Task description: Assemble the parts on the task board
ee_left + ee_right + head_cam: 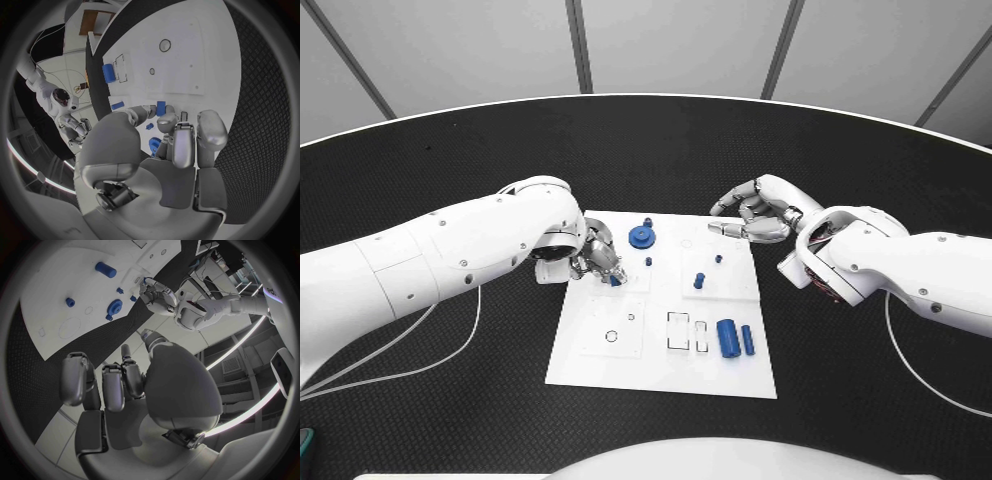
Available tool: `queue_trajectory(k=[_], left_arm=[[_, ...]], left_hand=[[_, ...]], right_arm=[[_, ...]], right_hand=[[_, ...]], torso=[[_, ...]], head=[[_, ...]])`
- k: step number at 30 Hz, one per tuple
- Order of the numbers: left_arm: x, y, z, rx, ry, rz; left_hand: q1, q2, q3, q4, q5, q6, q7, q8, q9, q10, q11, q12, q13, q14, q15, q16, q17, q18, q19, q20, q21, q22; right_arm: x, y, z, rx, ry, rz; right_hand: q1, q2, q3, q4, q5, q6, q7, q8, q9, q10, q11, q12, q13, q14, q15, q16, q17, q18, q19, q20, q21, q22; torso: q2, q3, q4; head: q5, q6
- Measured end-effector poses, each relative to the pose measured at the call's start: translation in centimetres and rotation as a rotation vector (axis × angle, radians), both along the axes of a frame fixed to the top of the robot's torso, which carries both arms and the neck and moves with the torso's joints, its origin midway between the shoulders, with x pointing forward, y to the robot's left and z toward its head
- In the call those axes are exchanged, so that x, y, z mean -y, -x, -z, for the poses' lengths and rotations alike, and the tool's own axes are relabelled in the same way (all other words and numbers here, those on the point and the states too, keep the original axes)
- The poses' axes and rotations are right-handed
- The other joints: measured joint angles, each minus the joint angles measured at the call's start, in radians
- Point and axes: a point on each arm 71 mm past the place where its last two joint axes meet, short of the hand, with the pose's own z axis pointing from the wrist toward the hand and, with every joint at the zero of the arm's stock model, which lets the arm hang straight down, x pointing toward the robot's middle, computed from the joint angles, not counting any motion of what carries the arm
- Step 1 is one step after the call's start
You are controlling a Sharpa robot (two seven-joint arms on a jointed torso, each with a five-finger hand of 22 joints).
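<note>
The white board (661, 345) lies in the middle of the black table (444, 160). The left hand (593, 256) is at the left edge of the board, and its fingertips pinch a small blue part (615, 280), so this hand is grasping. In the left wrist view the same blue part (154, 145) sits between the fingertips, partly hidden by them, and I cannot tell which way its long axis points.

The right hand (759, 215) hovers over the table just beside the far right corner of the board. Its fingers are curled in and I see nothing inside them, so I judge it clenched on nothing.

The other parts are on the board: a round blue knob (642, 237) near the far edge, two small blue pegs (700, 281) standing upright in the middle, and a thick blue cylinder (728, 338) with a thinner blue pin (749, 340) just beside it, near the right edge. These two lie flat, and their long axes run from the near side to the far side of the board.

The held part is just beside the left hand's own side of the board, so the left hand is nearer to the open holes (612, 336) on the left half. The lying cylinder and pin are nearer to the right hand.
</note>
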Motion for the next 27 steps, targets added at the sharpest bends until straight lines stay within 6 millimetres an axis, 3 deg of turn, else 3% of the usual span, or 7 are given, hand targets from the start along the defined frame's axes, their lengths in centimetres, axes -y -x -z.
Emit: queue_trajectory(k=[27], left_arm=[[0.9,-0.35,0.13,0.013,-0.034,0.034]], left_hand=[[-0.001,-0.001,0.0,0.0,-0.008,-0.003,0.004,-0.002,0.0,-0.002,0.002,0.0,-0.001,0.0,0.0,0.0,0.0,0.0,0.0,0.0,0.0,0.0]], right_arm=[[-0.17,-0.04,0.02,0.0,-0.001,-0.004]], right_hand=[[0.0,0.0,0.0,0.0,0.0,0.0,0.0,0.0,0.0,0.0,0.0,0.0,0.0,0.0,0.0,0.0,0.0,0.0,0.0,0.0,0.0,0.0]], torso=[[0.0,0.0,-0.0006]], head=[[0.0,-0.005]])
